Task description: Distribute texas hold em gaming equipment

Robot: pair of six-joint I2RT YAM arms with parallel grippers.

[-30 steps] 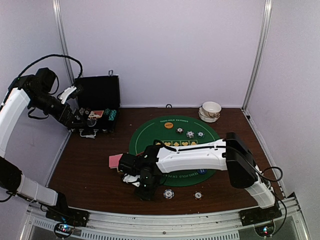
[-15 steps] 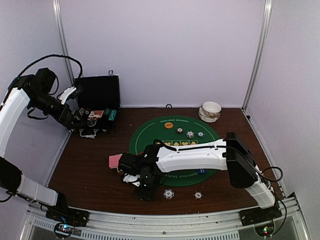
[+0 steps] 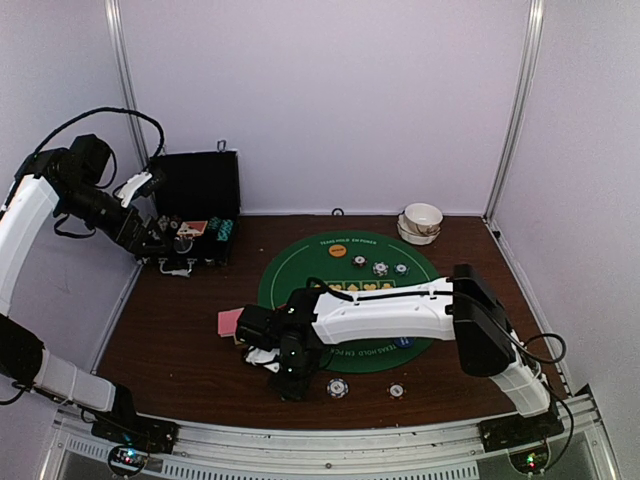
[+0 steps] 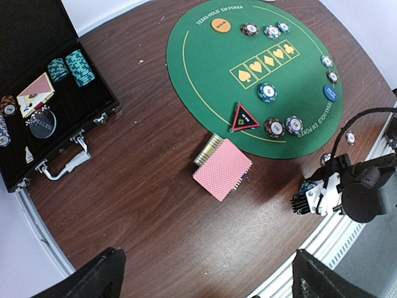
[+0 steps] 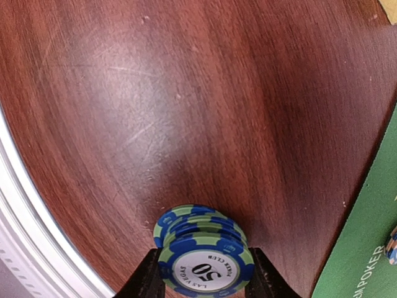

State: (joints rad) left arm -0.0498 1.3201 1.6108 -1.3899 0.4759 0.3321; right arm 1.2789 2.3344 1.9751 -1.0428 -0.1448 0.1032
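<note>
Several chips: a short stack of blue-and-green poker chips (image 5: pixel 203 251), top one marked 50, sits between the right gripper (image 5: pixel 205 273) fingers, on or just above bare wood near the front rail, in front of the green felt mat (image 3: pixel 350 290)
Right jaws: closed on the stack from both sides; whether it rests on the table I cannot tell
Other chips: two lie on the wood just right of the gripper (image 3: pixel 337 388); more ring the mat's rim (image 4: pixel 275 127)
Cards: pink-backed deck (image 4: pixel 222 169) lies on the wood just off the mat's near-left edge, beside the red-black triangle marker (image 4: pixel 244 118)
Left gripper (image 4: pixel 205 273): jaws wide apart, holding nothing, high up in front of the open black case (image 3: pixel 195 205) at far left
Step, as I judge: setting a player's stack down at a seat
Next move: lower until seated; part the fingers; lift straight up so the stack stays square
</note>
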